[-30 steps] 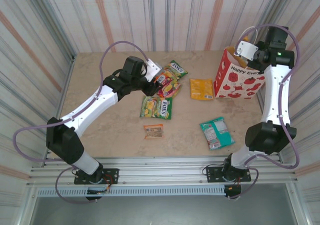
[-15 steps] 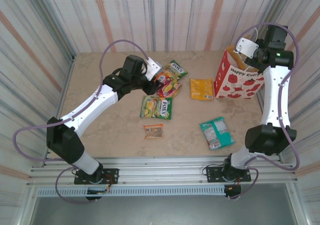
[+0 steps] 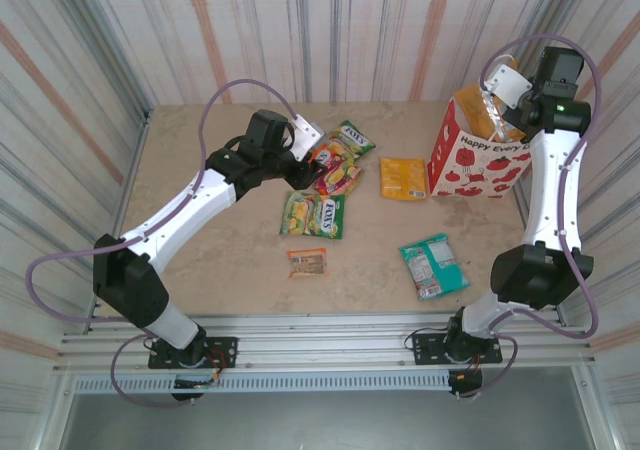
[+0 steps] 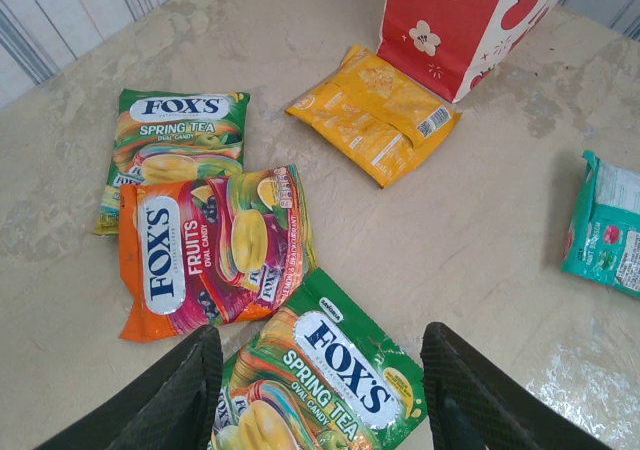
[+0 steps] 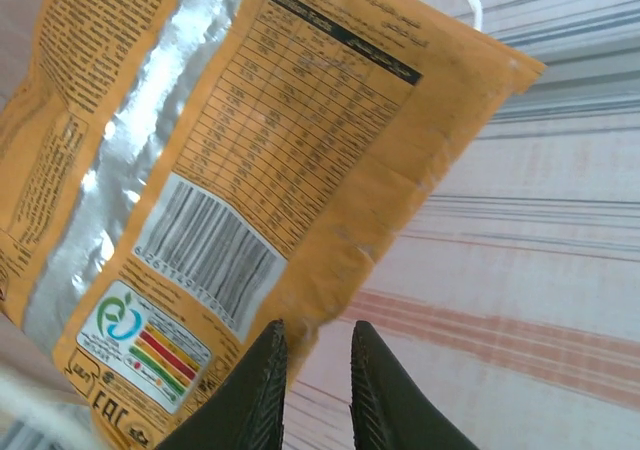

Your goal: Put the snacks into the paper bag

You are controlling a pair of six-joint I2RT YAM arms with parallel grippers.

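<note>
The beige surface (image 3: 220, 260) takes up the middle of the top view. The left arm (image 3: 190, 205) reaches from the lower left toward the centre. The right arm (image 3: 548, 190) rises along the right edge.

The bag (image 3: 470, 160) stands upright at the upper right of the surface with its mouth facing up. In the left wrist view its red side sits at the top edge. The right tool (image 5: 315, 338) is above that mouth. Its fingers are almost together but do not pinch the orange packet (image 3: 482, 110), whose barcode side faces the wrist camera. The packet is at the bag's mouth; I cannot tell whether its lower end is inside.

The teal packet (image 3: 433, 265) lies flat at the lower right of the surface, well apart from the others. The yellow packet (image 3: 403, 178) lies just beside the bag's foot, on its left.

Three Fox's packets cluster at the centre. The lower green packet (image 4: 320, 370) touches the red packet (image 4: 215, 250), which overlaps the edge of the upper green packet (image 4: 175, 140). The left tool (image 3: 300, 175) hangs over this cluster. Its fingers are spread wide at the bottom of the left wrist view, either side of the lower green packet, and hold nothing.

The brown packet (image 3: 307, 262) lies alone, below the cluster.
</note>
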